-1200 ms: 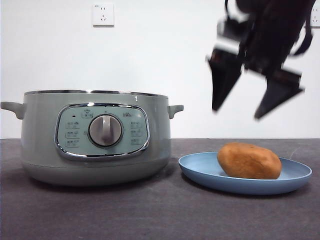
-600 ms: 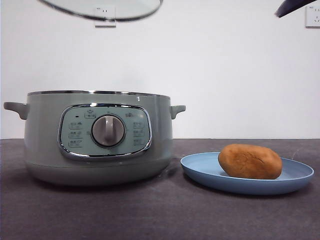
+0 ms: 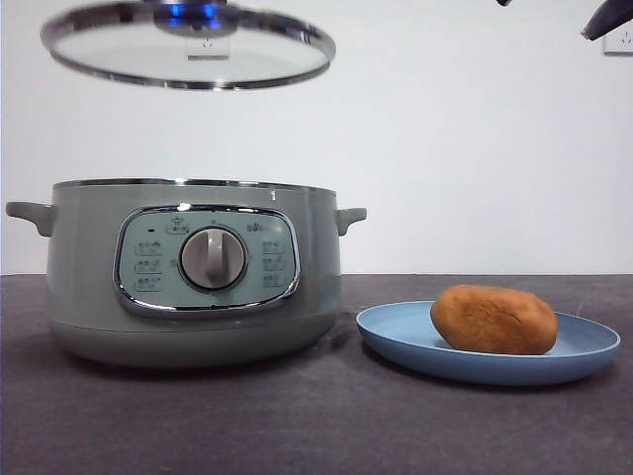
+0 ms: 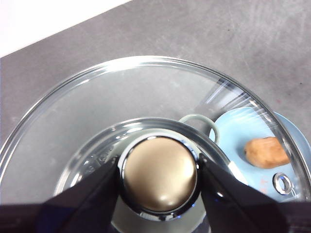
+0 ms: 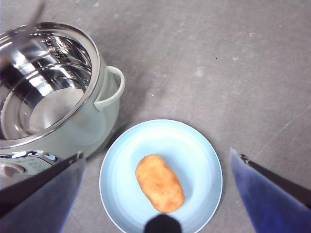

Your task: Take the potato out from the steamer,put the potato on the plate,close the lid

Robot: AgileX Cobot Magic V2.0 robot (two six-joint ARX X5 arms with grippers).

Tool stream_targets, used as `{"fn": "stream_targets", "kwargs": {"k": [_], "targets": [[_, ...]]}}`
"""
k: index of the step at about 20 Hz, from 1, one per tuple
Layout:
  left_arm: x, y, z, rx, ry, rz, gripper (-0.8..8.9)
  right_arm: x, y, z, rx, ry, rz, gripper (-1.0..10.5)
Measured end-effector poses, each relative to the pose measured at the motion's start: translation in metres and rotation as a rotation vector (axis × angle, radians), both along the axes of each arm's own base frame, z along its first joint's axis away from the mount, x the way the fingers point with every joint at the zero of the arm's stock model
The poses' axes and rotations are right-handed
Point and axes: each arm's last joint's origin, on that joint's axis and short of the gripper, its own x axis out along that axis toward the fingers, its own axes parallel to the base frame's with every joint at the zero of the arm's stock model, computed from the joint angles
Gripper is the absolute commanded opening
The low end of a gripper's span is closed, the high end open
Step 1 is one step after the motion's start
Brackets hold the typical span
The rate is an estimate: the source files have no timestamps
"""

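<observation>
Black jaws of the left gripper (image 4: 158, 177) clamp the knob of the lid (image 3: 188, 45), holding the glass dome level in the air above the open steamer (image 3: 193, 272). High over the plate (image 5: 204, 160), the right gripper (image 5: 158, 194) hangs spread wide (holding nothing). On that plate, right of the steamer, lies the potato (image 3: 493, 320).

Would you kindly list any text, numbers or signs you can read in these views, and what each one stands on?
"1": a small white mark on the steamer wall just under its chrome rim, above the dial panel's upper-right corner.
Panel labels and icons around the dial: too small to read.
Engraved markings on the steamer's inner steel wall, right wrist view: too blurred to read.
Lid, plate, potato: no text.
</observation>
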Motion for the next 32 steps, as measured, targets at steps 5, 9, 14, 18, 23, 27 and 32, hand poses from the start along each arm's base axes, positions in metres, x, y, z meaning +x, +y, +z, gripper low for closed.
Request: {"fn": "stream_targets", "kwargs": {"k": [5,9,14,18,23,27,32], "targets": [[0.007,-0.003,-0.046,-0.019,-0.005,0.022,-0.08,-0.001,-0.001,-0.002,-0.009,0.023,0.0,5.0],[0.009,-0.003,-0.071,0.001,0.021,0.05,-0.08,-0.002,-0.001,-0.002,-0.01,0.027,0.0,5.0],[0.011,-0.003,-0.097,-0.007,0.01,0.075,-0.08,-0.002,-0.001,-0.002,-0.011,0.028,0.0,5.0],[0.018,-0.006,-0.11,-0.023,0.005,0.084,-0.08,-0.003,-0.001,-0.003,-0.016,0.041,0.0,5.0],[0.02,-0.007,-0.112,-0.029,0.006,0.083,-0.08,-0.003,-0.001,-0.003,-0.015,0.04,0.0,5.0],[0.02,-0.007,-0.112,-0.024,0.015,0.083,0.0,-0.003,-0.001,-0.003,-0.016,0.041,0.0,5.0],[0.019,-0.006,-0.112,-0.029,0.026,0.089,4.4,-0.003,-0.001,-0.003,-0.015,0.04,0.0,5.0]]}}
